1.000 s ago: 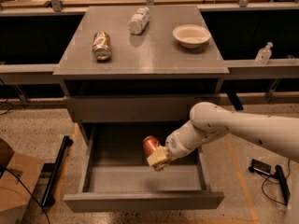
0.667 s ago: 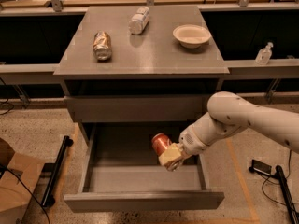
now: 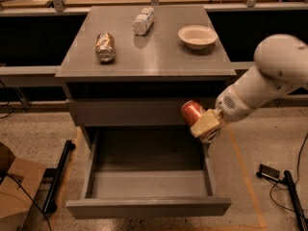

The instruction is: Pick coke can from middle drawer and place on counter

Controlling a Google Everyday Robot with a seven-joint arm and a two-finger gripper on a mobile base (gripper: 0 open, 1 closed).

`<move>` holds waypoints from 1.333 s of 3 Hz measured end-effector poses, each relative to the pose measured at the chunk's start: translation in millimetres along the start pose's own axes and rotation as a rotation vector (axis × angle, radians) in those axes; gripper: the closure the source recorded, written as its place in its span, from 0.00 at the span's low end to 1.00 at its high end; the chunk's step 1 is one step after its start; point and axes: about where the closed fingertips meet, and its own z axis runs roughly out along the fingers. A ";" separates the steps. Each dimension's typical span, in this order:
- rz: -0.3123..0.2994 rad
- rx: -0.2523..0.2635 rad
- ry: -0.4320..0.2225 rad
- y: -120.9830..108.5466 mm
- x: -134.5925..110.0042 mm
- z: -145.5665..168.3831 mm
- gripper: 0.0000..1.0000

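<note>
Gripping the coke can [image 3: 191, 112] between its tan fingers [image 3: 206, 123], the hand [image 3: 199, 124] hangs in the air over the far right corner of the pulled-out middle drawer [image 3: 144, 207]. The can is tilted, with its red body leaning up and to the left, and it is well clear of the drawer floor. It sits in front of the closed drawer front [image 3: 125, 112] above, just below the near right edge of the desk [image 3: 159, 57]. The white arm [image 3: 262, 83] reaches in from the right, its rounded joint level with the desk's right side.

On the grey desk top, a tan-and-silver can [image 3: 105, 46] lies on its side at the near left. A whitish plastic bottle [image 3: 143, 20] lies on its side farther back, near the middle. A pale shallow bowl [image 3: 198, 35] stands upright to the right, apart from both. A cardboard box [image 3: 14, 186] sits on the speckled floor at the near left, with a black bar [image 3: 57, 174] between it and the drawer.
</note>
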 end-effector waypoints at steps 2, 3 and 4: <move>-0.111 0.132 0.017 -18.6 -84.0 -81.1 1.00; -0.139 0.170 -0.046 -15.3 -111.3 -109.7 1.00; -0.137 0.177 -0.039 -16.3 -113.7 -107.0 1.00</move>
